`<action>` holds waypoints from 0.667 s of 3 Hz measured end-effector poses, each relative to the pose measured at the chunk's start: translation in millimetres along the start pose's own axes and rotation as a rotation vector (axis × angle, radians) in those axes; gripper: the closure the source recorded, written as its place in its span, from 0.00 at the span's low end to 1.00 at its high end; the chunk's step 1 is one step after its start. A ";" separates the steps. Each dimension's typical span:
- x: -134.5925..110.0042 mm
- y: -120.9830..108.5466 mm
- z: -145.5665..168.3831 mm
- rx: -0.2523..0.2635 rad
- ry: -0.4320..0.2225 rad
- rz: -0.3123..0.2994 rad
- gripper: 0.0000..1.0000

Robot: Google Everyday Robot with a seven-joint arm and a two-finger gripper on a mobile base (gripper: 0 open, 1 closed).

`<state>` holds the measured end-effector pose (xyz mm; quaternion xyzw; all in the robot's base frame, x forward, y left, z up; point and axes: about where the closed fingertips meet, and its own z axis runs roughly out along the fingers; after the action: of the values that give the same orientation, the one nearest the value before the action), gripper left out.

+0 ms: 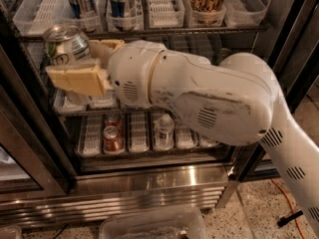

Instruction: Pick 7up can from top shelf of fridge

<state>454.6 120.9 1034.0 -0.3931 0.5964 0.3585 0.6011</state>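
And there it was: the 7up can (65,44) sat clamped in the tool (75,61). One broad cream finger (79,79) pressed along its near side and the other was tucked behind it, so the jaws were closed firmly on the can's body. The can hung in the open doorway of the fridge (149,183), just under the front bar of the top shelf (164,31). It was off the shelf's plastic lane trays and tilted, its shiny lid leaning up and to the left.

The step in hand looked like the withdrawal, and the way to do it well was plain. The squeeze needed holding steady and the can drawing straight back out of the opening, minding the black door frame (30,123) close on the left (a knock there could twist a tilted can loose). Going slowly made sense, since the grip sat low on the can and the top half stood free above the fingers. The tall cans (122,1) up on the shelf and the red can (112,138) on the low rack lay well apart from that path.

As for the pose, the arm (214,103) reached in from the right. Its bulky white forearm lay nearly level across the front of the racks, the wrist pointed left, and the elbow dropped away toward the lower right corner.
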 end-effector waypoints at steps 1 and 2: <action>2.5 26.7 -17.9 -0.039 -0.003 0.017 1.00; 19.6 68.9 -51.8 -0.040 0.007 0.067 1.00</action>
<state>370.7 103.4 1012.4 -0.3862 0.6039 0.3890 0.5786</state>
